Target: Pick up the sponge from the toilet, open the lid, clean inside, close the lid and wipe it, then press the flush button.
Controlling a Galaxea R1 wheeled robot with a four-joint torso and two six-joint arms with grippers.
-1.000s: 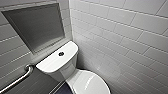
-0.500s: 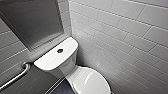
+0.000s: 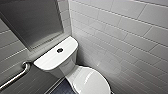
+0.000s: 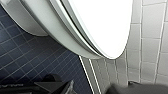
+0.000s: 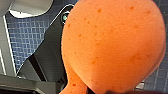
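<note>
The orange-red sponge [image 5: 112,45] looms close in the right wrist view, and my right gripper is shut on it. In the head view the white toilet [image 3: 62,68] stands in the corner with its lid [image 3: 90,81] down over the bowl. The round dark flush button [image 3: 60,50] sits in the middle of the flat tank top. The left wrist view looks along the side of the lid [image 4: 100,22] and the bowl [image 4: 32,17] from low down. My left gripper [image 4: 93,90] is open beside them and holds nothing.
A white tiled wall [image 3: 125,37] runs close along the toilet's right side. A metal grab bar [image 3: 15,76] hangs on the left wall under a grey panel [image 3: 30,22]. Dark blue tiled floor [image 4: 30,57] lies beside the bowl.
The whole head view shifts slightly, so the camera has moved a little. The toilet, lid and button stay as they were.
</note>
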